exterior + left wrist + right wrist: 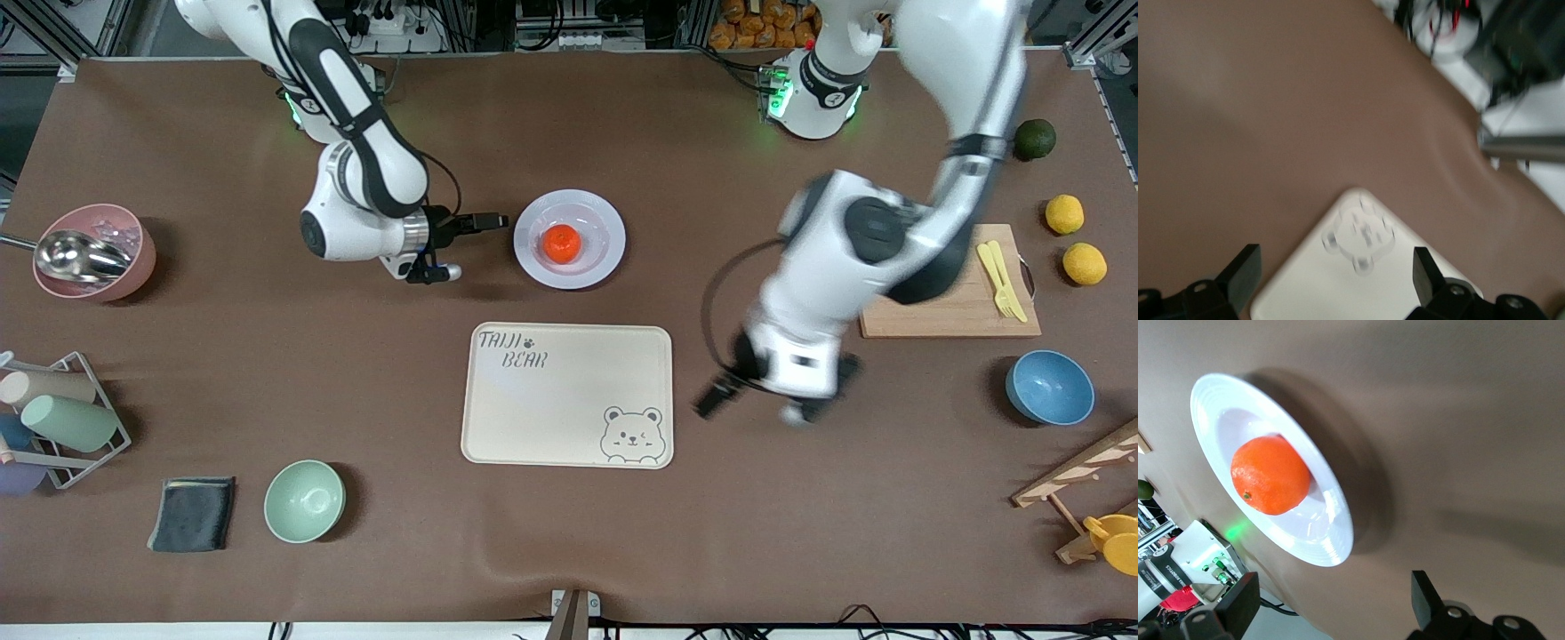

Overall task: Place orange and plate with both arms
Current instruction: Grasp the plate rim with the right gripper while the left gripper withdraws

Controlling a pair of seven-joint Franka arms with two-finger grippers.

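Orange-red against pale lavender: from the front view, the orange (562,243) sits in the well of the plate (570,238), and the plate rests on the brown table (267,373), farther from the front camera than the cream bear-printed tray (567,393). The right gripper (449,244) hangs low just beside the plate, toward the right arm's end of the table, fingers spread wide and empty; it looks lined up to take the plate by its rim. The left gripper (751,402) hovers over bare table just off the tray's edge, toward the left arm's end, also wide open and holding nothing. Fruit already in the dish suggests the pair is meant to go to the tray as one load.

Through the left wrist view, the gripper's two dark fingers (1241,273) stand far apart above the tray's bear corner (1361,233), blurred.

Through the right wrist view, the orange (1270,475) is glossy, dimpled, with a small stem scar, resting slightly off-centre in the plate (1331,540), whose ridged rim is shallow and wide. The fingers (1425,597) stand open, short of that rim, touching nothing.
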